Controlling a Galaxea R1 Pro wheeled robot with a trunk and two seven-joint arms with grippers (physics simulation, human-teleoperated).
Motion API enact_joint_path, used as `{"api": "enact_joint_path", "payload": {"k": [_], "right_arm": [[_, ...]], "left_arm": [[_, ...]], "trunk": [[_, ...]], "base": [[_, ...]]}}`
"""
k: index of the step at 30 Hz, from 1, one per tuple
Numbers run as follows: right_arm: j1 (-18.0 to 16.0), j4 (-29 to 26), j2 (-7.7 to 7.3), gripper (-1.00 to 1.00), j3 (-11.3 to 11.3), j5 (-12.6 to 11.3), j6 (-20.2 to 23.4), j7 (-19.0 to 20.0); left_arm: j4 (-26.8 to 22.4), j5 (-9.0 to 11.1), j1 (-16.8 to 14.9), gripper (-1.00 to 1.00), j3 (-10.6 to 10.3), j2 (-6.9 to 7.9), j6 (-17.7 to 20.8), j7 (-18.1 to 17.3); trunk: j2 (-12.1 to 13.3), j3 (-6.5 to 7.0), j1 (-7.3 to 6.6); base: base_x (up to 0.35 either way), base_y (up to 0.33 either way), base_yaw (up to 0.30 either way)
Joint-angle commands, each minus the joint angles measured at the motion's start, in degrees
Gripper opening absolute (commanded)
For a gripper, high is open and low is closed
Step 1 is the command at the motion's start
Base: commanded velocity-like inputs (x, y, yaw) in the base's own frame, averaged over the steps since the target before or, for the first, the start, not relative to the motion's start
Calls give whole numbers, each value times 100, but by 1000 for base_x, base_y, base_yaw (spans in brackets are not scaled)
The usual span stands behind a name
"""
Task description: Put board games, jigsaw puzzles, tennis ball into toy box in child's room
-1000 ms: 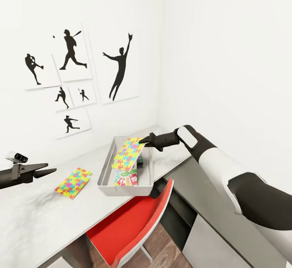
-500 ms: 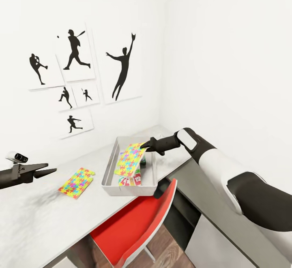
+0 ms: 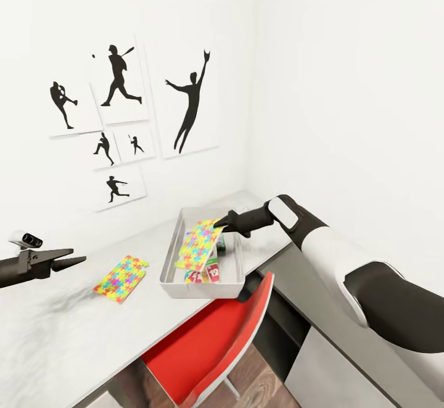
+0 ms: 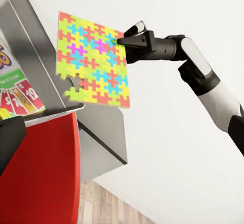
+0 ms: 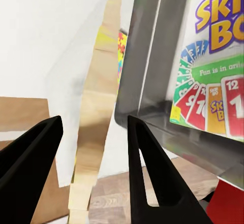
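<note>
**Puzzle held over the toy box, ready to drop**

My right claw (image 3: 217, 224) holds one puzzle (image 3: 198, 245) by its upper corner, so the thin square hangs slanted above the toy box (image 3: 174, 287). I judge that I hold it this way so it slides down flat onto the games when I let go, not catching on the sloping wall. In the left wrist view the pinch is clear: the two dark fingers (image 4: 123, 40) are pressed on the puzzle's edge at about 2 o'clock of the square. In the right wrist view I see the puzzle edge-on between my fingers, which look rather wide there, so how tightly they press I can only judge from the other views.

Inside the box the Skip-Bo game (image 3: 212, 271) already lies flat on the bottom, partly hidden under the hanging puzzle. The box stands on the counter (image 3: 68, 321), close to its front edge, with the red chair (image 3: 206, 349) just below it.

The second puzzle (image 3: 121, 278) lies flat on the counter at about 9 o'clock from the box, apart from it. My left claw (image 3: 79, 261) hovers above the counter at about 9 o'clock of that puzzle, holding nothing; its tips are wide apart.

I think the next step is to spread the right fingers, then go for the second puzzle.
</note>
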Motion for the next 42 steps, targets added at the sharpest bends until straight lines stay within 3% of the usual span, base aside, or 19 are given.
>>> {"api": "enact_joint_path", "payload": {"k": [1,42], "right_arm": [[-8,3,-1,-100,24,36,4,-4],[-8,12,14,-100,23,34,8,-370]], "left_arm": [[0,4,-5,100,-2,4,60,-20],[0,5,-5,100,-4,2,69,-20]], "trunk": [[-13,-13,4],[-13,-13,4]], "base": [[1,8,0],[21,43,0]]}}
